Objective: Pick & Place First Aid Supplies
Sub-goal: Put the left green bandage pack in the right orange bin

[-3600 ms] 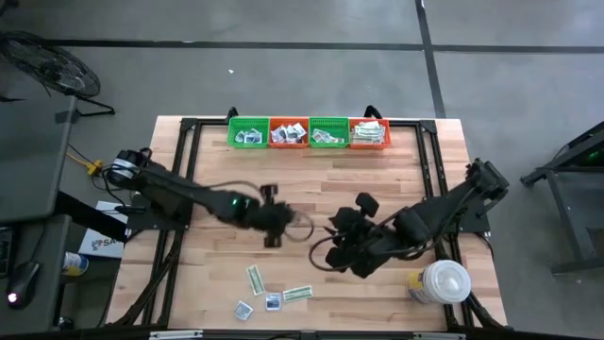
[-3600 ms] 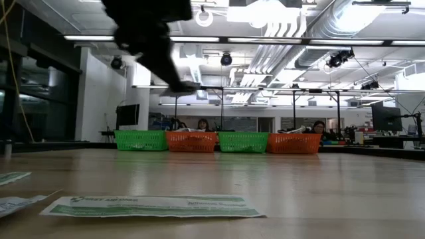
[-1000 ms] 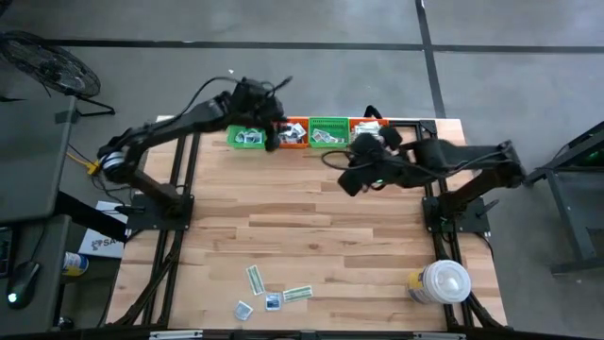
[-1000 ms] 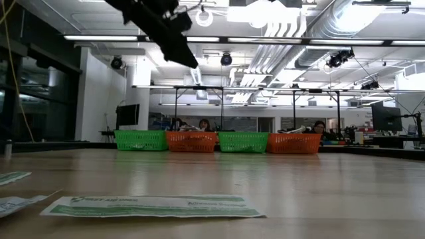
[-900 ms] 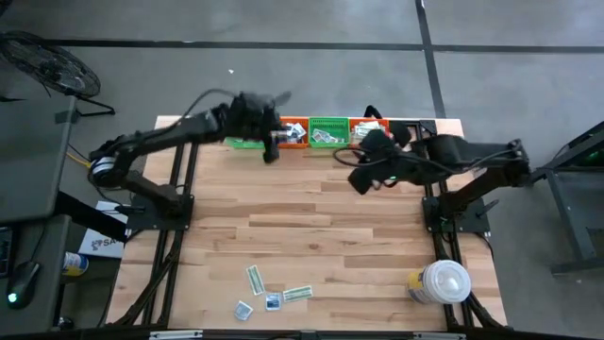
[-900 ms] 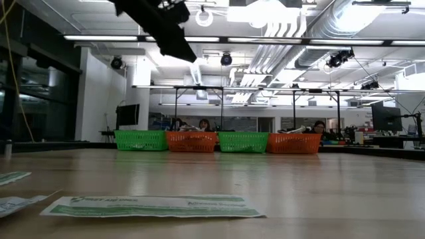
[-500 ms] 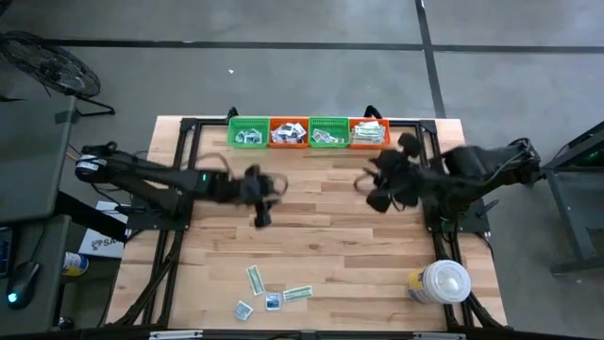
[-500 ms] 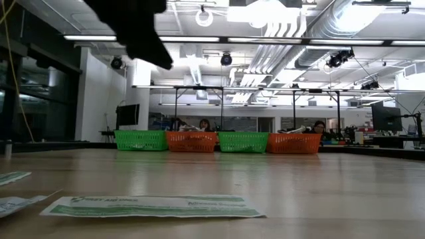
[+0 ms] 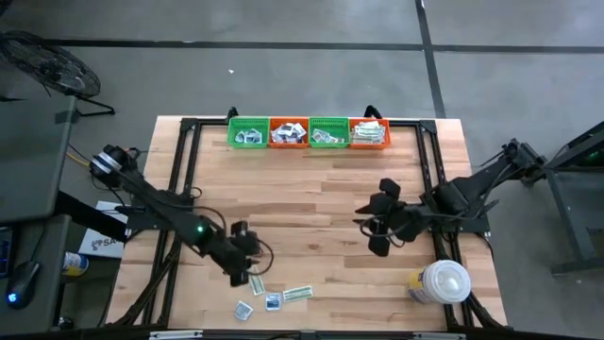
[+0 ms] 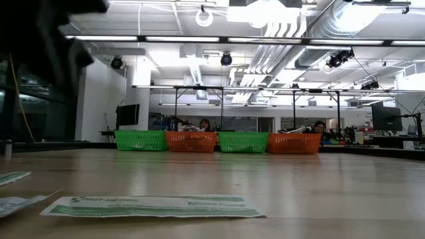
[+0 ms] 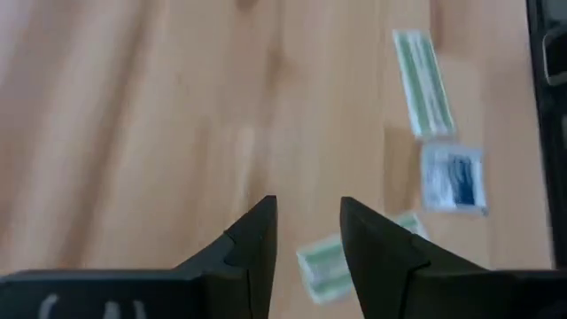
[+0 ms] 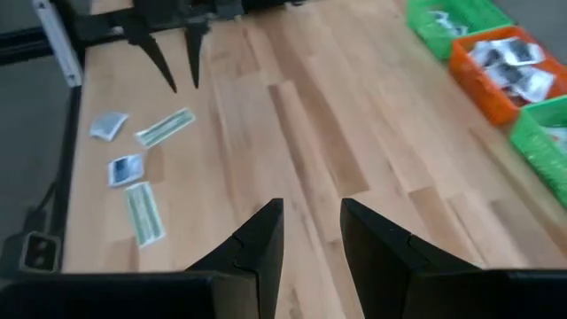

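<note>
High view — four baskets [image 9: 309, 133], four loose packets [image 9: 273, 293]; two arms.

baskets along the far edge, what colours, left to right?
Green, orange, green, orange. Clearest in the high view.

A light wooden worktop [image 9: 311, 198] with a black frame stands on a grey floor [image 9: 283, 76]. A big white round lidded container [image 9: 445, 281] sits at its near right corner. In the low view, people [image 10: 202, 125] sit at desks in the room behind, under bright ceiling lights [image 10: 252, 13].
</note>
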Robot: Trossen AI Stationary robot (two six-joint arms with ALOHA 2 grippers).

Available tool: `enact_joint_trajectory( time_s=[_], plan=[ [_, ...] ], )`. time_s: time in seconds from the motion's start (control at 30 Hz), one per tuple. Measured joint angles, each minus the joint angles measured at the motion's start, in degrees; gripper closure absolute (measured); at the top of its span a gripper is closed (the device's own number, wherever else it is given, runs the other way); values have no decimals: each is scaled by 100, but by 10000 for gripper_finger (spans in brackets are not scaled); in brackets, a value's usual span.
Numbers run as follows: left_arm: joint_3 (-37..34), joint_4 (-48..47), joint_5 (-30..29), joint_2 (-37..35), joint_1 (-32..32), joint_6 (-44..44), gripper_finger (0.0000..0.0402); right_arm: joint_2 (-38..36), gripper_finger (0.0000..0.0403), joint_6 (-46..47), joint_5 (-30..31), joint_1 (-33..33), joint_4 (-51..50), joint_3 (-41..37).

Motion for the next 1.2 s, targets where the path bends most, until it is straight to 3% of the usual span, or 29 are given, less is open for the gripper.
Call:
enact_joint_trajectory(
  time_s=[0.3, 1.0, 1.2],
  plan=[
    [0, -16, 1257, 886, -59, -610, 280, -25, 295, 3, -48, 130, 50, -55],
    [63, -131, 1257, 2028, -66, -1352, 280, -23, 295, 153, 108, 117, 47, -53],
    [72, -310, 1132, 2078, -70, -1328, 330, -23, 295, 154, 94, 117, 32, -53]
  ],
)
